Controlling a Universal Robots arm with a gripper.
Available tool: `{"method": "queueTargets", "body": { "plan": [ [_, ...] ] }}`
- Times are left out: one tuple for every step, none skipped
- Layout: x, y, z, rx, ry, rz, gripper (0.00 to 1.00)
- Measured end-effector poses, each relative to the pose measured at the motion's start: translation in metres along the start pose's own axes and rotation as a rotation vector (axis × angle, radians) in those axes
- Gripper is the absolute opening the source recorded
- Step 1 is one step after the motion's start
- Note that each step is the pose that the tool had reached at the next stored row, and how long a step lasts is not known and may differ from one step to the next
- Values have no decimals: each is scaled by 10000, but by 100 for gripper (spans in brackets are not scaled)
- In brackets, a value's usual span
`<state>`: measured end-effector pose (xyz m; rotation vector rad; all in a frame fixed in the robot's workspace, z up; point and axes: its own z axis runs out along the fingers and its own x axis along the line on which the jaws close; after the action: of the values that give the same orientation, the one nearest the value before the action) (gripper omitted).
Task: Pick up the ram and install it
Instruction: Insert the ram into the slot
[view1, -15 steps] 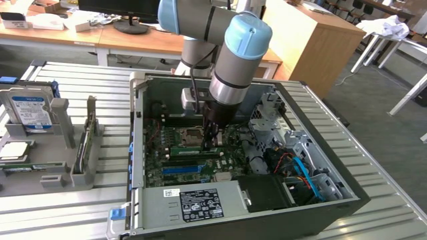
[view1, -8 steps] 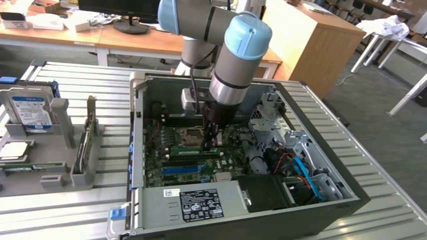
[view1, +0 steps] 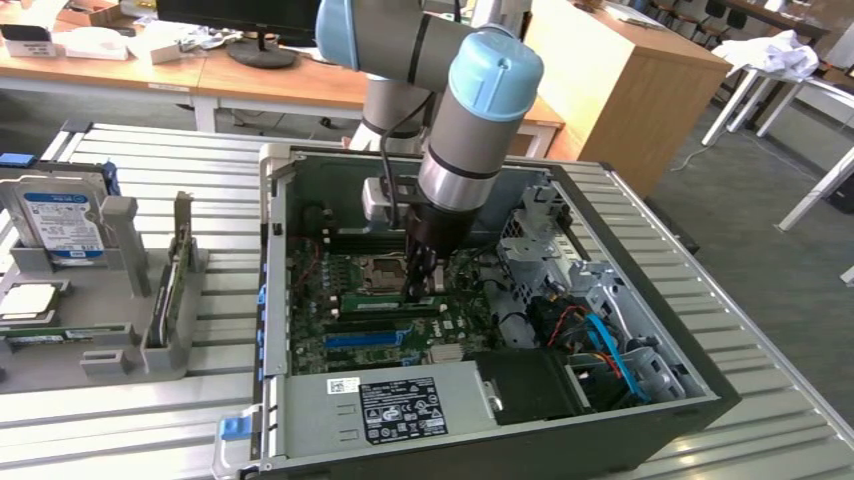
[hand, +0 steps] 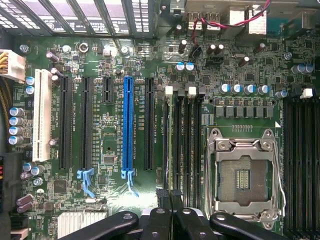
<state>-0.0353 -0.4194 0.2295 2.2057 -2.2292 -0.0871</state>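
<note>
The ram (view1: 380, 301) is a narrow green stick lying along a black slot on the motherboard, inside the open computer case (view1: 274, 250). In the wrist view the ram (hand: 168, 145) shows edge-on in the slot nearest the blue strip, running away from my fingers. My gripper (view1: 424, 290) points straight down at one end of the stick. Its black fingers (hand: 162, 210) are pressed together, and the gripper (hand: 170, 197) is shut just over that end. Whether the tips touch the stick I cannot tell.
A bright blue slot strip (hand: 128, 125) and the bare CPU socket (hand: 243, 175) flank the memory slots. The power supply (view1: 387, 405) fills the case's near side. Left of the case, a grey rack holds a hard drive (view1: 60, 225) and a thin upright board (view1: 171, 285).
</note>
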Motion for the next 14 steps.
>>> {"method": "queueTargets", "body": {
  "plan": [
    [0,0,0,0,-1,0,12],
    [0,0,0,0,0,0,12],
    [0,0,0,0,0,1,12],
    [0,0,-1,0,-1,1,12],
    [-1,0,-5,1,-1,3,12],
    [-1,0,-10,0,-1,2,12],
    [-1,0,-16,1,-1,2,12],
    [-1,-1,-18,1,-2,1,12],
    [-1,-1,-18,1,-3,0,12],
    [-1,-1,-18,2,-3,1,12],
    [-1,-1,-18,1,-2,0,12],
    [-1,-1,-19,0,-1,1,12],
    [-1,-1,-19,0,-1,-2,12],
    [-1,-1,-19,0,-1,-13,12]
  ]
}}
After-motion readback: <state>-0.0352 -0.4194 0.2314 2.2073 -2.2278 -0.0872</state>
